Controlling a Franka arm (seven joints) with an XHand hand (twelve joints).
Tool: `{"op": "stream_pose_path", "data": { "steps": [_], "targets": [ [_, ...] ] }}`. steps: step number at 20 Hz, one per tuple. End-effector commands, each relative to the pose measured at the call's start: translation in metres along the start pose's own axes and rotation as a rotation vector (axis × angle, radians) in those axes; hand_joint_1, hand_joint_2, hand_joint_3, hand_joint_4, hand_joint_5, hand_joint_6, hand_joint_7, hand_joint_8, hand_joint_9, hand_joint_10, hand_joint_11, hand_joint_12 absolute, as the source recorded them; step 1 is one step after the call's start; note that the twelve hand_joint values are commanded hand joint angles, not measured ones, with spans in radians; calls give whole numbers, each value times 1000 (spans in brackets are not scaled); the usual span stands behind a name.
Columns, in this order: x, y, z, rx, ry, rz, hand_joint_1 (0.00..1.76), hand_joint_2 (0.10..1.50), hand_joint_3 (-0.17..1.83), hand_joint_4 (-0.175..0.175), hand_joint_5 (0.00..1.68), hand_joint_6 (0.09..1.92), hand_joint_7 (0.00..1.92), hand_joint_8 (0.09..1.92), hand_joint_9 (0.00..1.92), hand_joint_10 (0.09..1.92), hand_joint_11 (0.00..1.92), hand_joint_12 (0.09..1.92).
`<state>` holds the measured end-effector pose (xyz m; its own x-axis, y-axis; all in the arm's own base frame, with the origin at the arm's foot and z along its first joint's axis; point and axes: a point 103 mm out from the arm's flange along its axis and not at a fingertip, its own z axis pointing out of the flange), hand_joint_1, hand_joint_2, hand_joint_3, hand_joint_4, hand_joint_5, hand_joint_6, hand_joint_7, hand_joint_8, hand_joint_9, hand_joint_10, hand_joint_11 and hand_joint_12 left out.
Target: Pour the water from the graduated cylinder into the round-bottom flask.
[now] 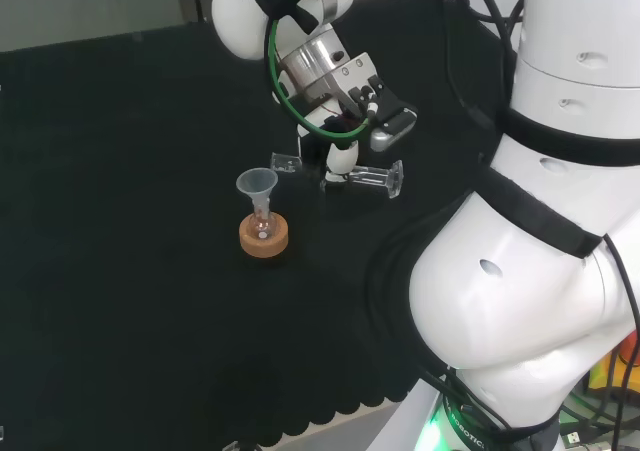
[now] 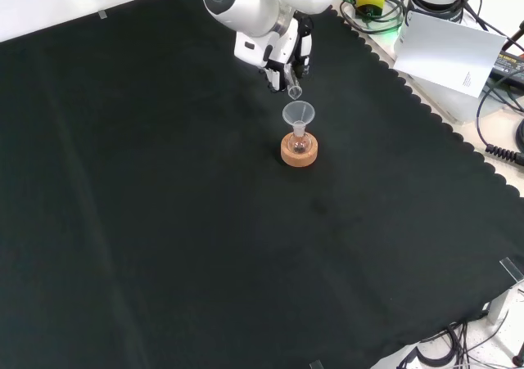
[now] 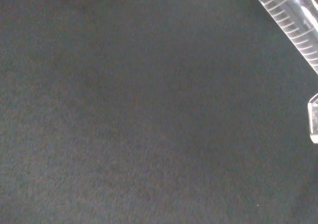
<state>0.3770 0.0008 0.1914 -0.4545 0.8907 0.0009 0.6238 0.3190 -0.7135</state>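
Black cloth covers the worktop [image 1: 120, 271]; the hand [image 1: 340, 131] grips the graduated cylinder [image 1: 370, 178] tipped level beside the funnel [image 1: 257, 184] in the round-bottom flask [image 1: 263, 227], so pouring seems underway or nearly done.

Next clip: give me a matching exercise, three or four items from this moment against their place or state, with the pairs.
Items:
1. graduated cylinder
2. funnel
3. round-bottom flask
4. cork ring

States:
A. lies flat on the black cloth, under the flask
B. held near level in the hand
C. sits in the flask's neck
D. upright on its stand

Pairs: 1-B, 2-C, 3-D, 4-A
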Motion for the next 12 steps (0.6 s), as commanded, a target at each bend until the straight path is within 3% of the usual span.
{"op": "stream_pose_path", "data": {
  "steps": [1, 12],
  "targets": [
    [-1, -2, -1, 21, -6, 8, 1139, 1139, -8, -150, 956, 1054, 1213, 414, 1453, 87, 1347, 700],
    [4, -4, -6, 54, -46, 23, 1139, 1138, -8, -151, 957, 1053, 1217, 405, 1455, 87, 1348, 697]
  ]
}}
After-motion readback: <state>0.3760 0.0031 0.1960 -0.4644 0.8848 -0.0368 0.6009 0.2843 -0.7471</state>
